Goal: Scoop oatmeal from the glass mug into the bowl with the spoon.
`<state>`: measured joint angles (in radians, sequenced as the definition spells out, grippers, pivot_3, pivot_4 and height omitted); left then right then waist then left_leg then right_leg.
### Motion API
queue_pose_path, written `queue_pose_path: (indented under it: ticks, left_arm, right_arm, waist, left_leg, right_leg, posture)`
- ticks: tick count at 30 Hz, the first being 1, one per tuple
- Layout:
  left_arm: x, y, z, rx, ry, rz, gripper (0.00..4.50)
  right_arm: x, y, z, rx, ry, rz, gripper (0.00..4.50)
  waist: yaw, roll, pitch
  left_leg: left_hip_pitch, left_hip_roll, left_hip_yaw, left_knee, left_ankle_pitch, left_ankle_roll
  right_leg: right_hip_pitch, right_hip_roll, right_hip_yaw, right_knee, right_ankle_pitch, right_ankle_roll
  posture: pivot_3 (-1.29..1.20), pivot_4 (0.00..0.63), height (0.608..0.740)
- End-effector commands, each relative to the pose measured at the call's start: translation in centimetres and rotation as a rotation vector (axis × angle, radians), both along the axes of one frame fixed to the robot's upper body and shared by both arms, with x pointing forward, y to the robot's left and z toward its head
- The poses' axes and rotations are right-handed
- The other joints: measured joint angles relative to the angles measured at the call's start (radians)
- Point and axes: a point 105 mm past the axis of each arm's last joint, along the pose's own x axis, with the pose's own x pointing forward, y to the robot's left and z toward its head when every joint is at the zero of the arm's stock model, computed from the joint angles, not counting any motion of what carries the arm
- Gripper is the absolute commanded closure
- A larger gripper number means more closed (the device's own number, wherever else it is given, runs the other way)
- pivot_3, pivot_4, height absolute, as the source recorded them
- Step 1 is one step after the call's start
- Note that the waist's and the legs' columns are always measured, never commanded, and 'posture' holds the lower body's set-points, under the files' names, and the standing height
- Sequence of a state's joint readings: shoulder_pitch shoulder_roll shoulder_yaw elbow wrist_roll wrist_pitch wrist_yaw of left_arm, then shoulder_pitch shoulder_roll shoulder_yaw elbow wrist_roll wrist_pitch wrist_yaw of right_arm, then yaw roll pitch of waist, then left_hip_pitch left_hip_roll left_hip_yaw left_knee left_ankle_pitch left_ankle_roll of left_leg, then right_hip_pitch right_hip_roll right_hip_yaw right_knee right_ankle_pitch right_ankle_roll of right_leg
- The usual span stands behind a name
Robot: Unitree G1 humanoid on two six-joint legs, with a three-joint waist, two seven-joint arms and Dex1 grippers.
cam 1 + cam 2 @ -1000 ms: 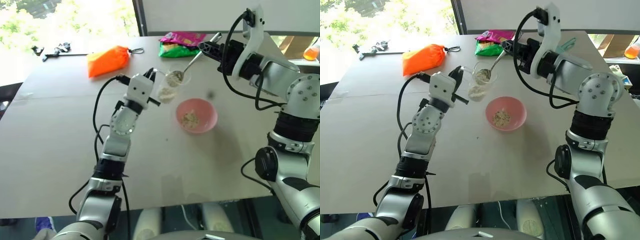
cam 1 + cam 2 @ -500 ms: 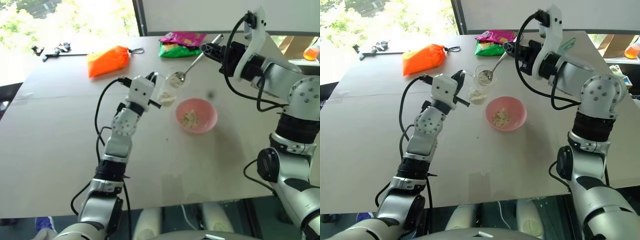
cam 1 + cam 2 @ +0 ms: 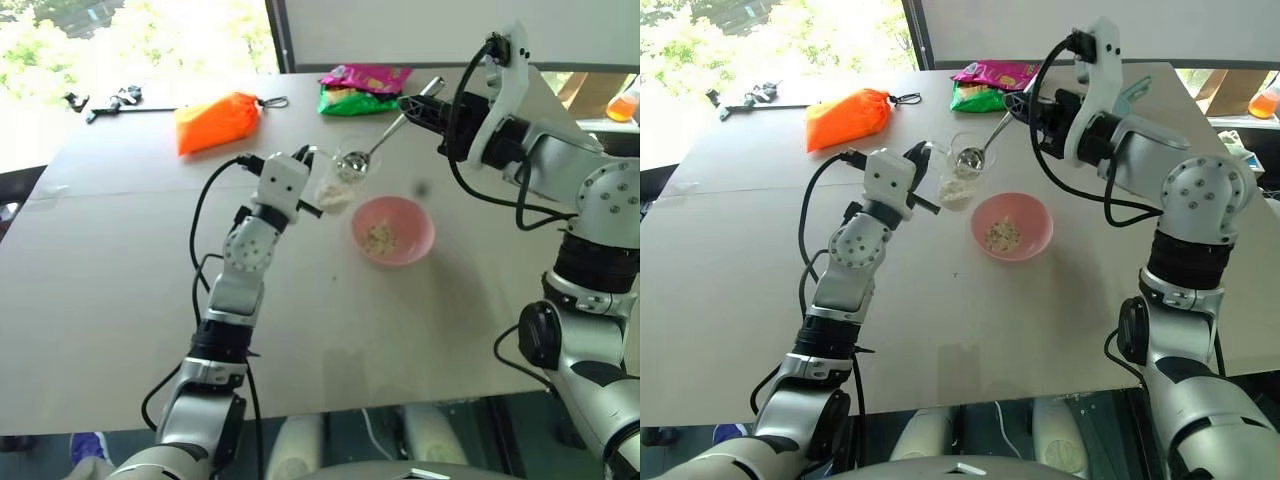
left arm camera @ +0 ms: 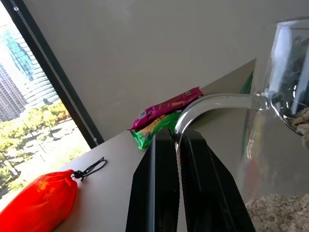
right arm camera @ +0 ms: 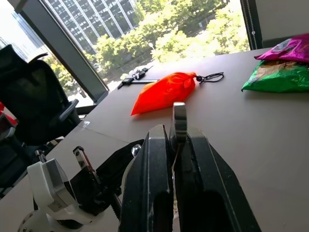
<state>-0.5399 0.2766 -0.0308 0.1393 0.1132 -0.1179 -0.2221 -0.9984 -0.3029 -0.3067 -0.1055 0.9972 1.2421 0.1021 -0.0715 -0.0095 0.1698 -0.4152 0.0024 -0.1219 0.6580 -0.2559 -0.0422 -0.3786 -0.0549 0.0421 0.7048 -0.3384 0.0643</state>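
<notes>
While the glass mug (image 3: 333, 187) tilts, its handle (image 4: 212, 104) hides between tool fingers.

Head stereo pair looks forward and down over the table (image 3: 120, 300), both eyes sharing the same tabletop. Left wrist camera sits close behind the glass mug (image 4: 285, 121), facing the window. Right wrist camera looks along the spoon (image 5: 179, 118), sharing the orange pouch (image 5: 164, 92) and snack packets (image 4: 164, 116) with it
</notes>
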Motion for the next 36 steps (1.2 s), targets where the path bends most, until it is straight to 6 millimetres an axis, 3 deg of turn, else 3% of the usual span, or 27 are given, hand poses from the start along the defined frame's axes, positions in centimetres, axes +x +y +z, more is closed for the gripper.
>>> queue_pose_path:
  ticks: [1,12,21,36]
  left_arm:
    - [-0.6,-0.1,2.1,-0.021,-0.082,-0.015,4.41]
    - [-0.7,0.0,1.4,0.003,-0.076,-0.016,4.41]
    - [-0.9,0.5,0.4,0.027,-0.056,-0.008,4.41]
    - [-0.6,1.1,-0.6,0.065,-0.032,0.004,4.41]
  right_arm:
    - [-0.6,0.0,1.3,0.057,0.001,0.037,4.5]
    - [1.2,-1.0,-0.4,0.12,0.23,0.009,4.5]
    - [2.5,-2.7,0.4,0.194,0.322,-0.043,4.5]
    - [2.6,-4.6,1.6,0.271,0.345,-0.061,4.5]
  waist:
    - [0.0,0.0,0.0]
    - [0.0,0.0,0.0]
    - [0.001,0.0,0.0]
    - [0.001,0.0,0.0]
  left_leg:
    - [0.0,0.0,0.0,0.0,0.0,0.0]
    - [0.0,0.0,0.0,0.006,0.0,0.0]
    - [0.0,0.0,0.001,0.006,0.0,0.0]
    - [0.0,0.0,0.001,0.006,0.0,0.0]
  right_leg:
    - [0.0,0.0,0.0,0.0,0.0,0.0]
    - [0.0,0.0,0.001,0.006,0.0,0.0]
    - [-0.001,0.0,0.002,0.007,0.0,0.0]
    - [-0.001,0.0,0.002,0.007,0.0,0.0]
  posture:
    - [0.0,0.15,0.74]
    - [0.0,0.15,0.74]
    - [0.0,0.15,0.74]
    - [0.0,0.15,0.74]
